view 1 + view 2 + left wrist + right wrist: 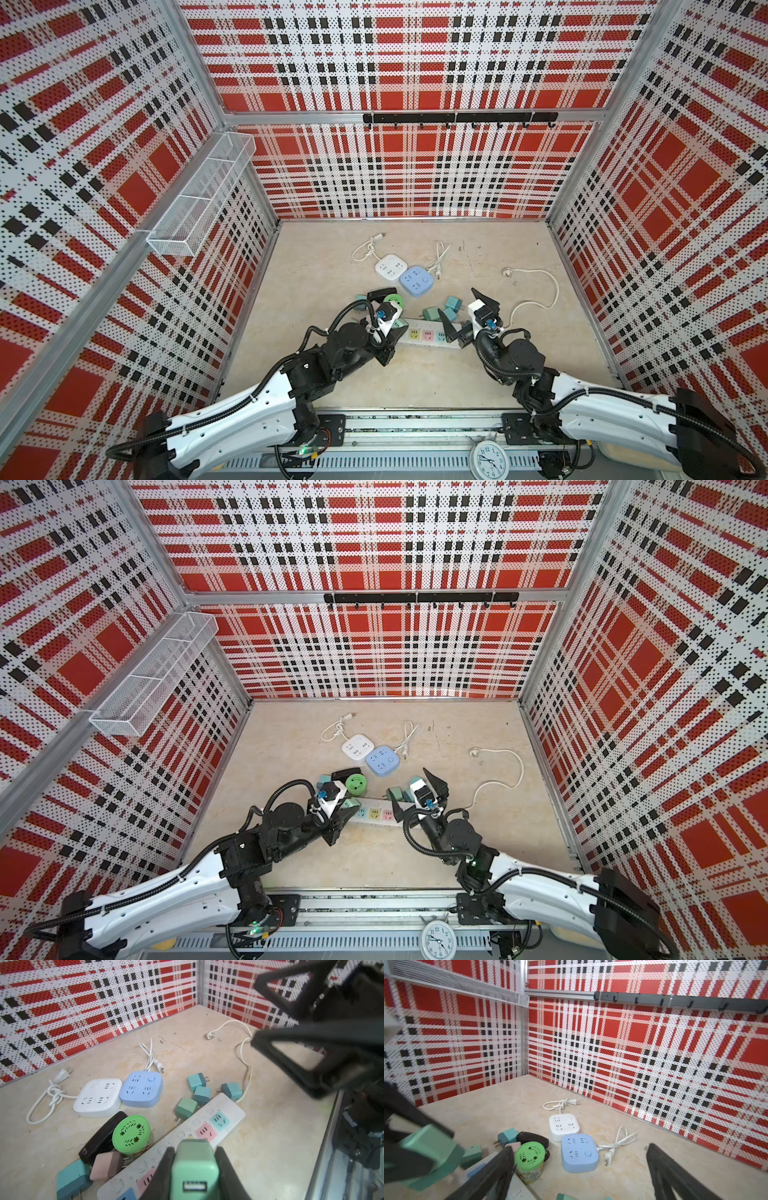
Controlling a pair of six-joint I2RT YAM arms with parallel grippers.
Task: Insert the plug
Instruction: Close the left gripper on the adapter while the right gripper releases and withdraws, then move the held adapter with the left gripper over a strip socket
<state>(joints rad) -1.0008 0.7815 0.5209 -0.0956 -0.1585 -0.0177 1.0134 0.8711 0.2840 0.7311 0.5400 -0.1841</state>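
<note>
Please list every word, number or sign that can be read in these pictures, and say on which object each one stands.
"12", with the other hour numbers around it: on the clock dial, small.
White lettering on the black adapter: too blurred to read.
Print on the label of the jar: too blurred to read.
No other text can be read.

Eight plug adapters, two square sockets, one long strip, one green jar, one black case.
</note>
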